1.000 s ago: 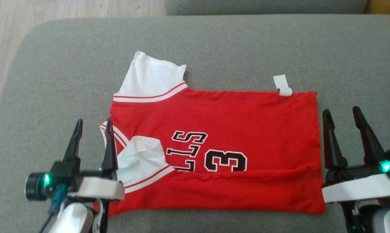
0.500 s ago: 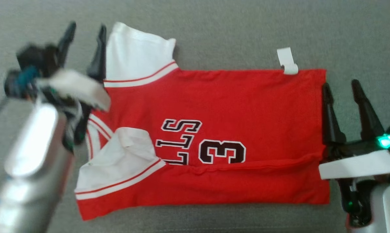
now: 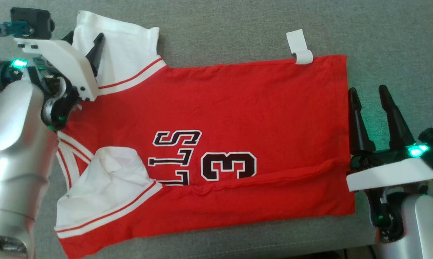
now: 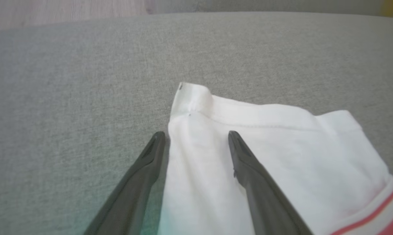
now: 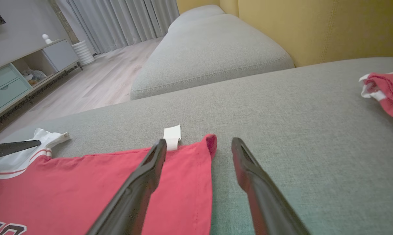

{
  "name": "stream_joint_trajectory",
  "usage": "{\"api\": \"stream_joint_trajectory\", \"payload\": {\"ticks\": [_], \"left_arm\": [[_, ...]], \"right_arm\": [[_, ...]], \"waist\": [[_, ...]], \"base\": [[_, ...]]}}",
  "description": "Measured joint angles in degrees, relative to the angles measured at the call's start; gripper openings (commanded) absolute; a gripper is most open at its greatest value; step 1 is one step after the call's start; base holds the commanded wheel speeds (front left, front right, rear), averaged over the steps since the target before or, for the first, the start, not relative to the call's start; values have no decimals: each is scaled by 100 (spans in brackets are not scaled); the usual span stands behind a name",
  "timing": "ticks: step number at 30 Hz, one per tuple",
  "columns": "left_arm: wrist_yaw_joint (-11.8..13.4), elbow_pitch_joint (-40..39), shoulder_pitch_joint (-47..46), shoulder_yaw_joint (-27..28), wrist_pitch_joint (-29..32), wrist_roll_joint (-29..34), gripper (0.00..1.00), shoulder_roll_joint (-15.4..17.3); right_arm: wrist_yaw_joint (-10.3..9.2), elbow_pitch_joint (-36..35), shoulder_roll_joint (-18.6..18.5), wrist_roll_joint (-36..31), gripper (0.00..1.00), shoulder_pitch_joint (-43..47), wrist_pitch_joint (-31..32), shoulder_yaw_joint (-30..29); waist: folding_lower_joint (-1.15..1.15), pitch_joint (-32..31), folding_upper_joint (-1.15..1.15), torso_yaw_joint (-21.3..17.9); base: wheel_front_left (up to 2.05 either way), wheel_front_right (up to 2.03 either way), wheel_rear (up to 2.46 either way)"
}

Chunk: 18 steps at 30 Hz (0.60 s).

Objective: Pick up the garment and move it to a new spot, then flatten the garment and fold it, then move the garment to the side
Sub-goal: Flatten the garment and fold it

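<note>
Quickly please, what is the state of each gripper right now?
Left gripper: open, over the white sleeve corner, holding nothing.
Right gripper: open, at the red shirt bottom edge, holding nothing.

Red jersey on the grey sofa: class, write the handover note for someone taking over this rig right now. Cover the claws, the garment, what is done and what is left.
Left claw: open, straddling the edge of the far white sleeve, holding nothing.
Right claw: open, at the hem, holding nothing.
Jersey: flat on the sofa cushion, print up.
Done: laid flat; near long edge and near sleeve folded in.
Left: fold in the far sleeve, finish folding, move it aside.
</note>
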Motion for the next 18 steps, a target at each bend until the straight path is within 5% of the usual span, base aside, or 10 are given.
{"api": "stream_joint_trajectory", "payload": {"ticks": [7,8,9,18], "left_arm": [[-94,610,-345,8,296,-201,100,-51],[-102,664,-382,-9,355,-226,41,-57],[-125,703,-412,-23,376,-254,0,-58],[-197,966,-416,-276,-299,-208,0,-166]], "right_arm": [[0,179,0,46,100,-125,107,-8],[0,205,0,48,100,-137,168,-7],[0,238,-3,60,100,-144,204,-7],[0,1326,-552,380,100,-948,725,97]], "waist": [[0,-13,0,-75],[-1,-23,0,-84],[-1,-34,0,-94],[0,-140,0,-8]], "base": [[0,0,0],[0,0,0],[0,0,0],[0,0,0]]}}
